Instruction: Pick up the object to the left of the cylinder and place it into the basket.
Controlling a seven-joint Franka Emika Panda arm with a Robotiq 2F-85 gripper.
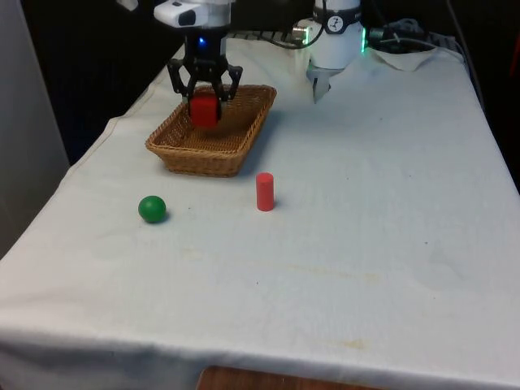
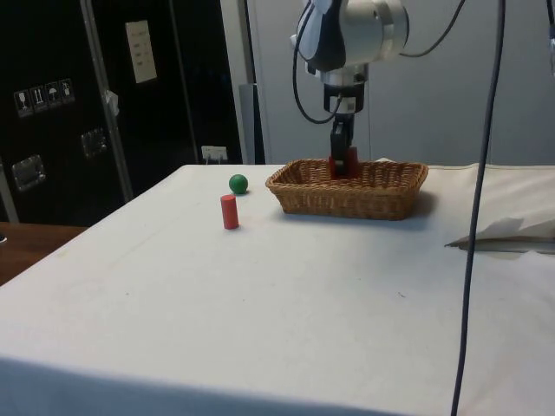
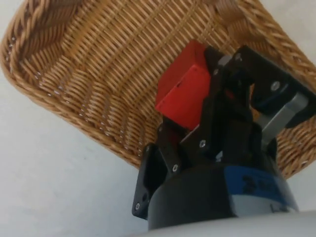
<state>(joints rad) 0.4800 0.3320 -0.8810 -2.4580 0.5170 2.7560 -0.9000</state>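
My gripper (image 1: 205, 104) (image 2: 342, 159) (image 3: 190, 101) is shut on a red block (image 1: 204, 110) (image 2: 351, 162) (image 3: 181, 93). It holds the block over the inside of the wicker basket (image 1: 195, 159) (image 2: 347, 198) (image 3: 74, 59), roughly at rim height and towards the basket's far end. A red cylinder (image 1: 265, 192) (image 2: 229, 211) stands upright on the cloth in front of the basket. A green ball (image 1: 152, 209) (image 2: 238, 183) lies to the front view's left of the cylinder, apart from it.
The basket sits near the table's edge on the front view's left. A crumpled fold of white cloth (image 2: 507, 232) lies on the table near the robot's base.
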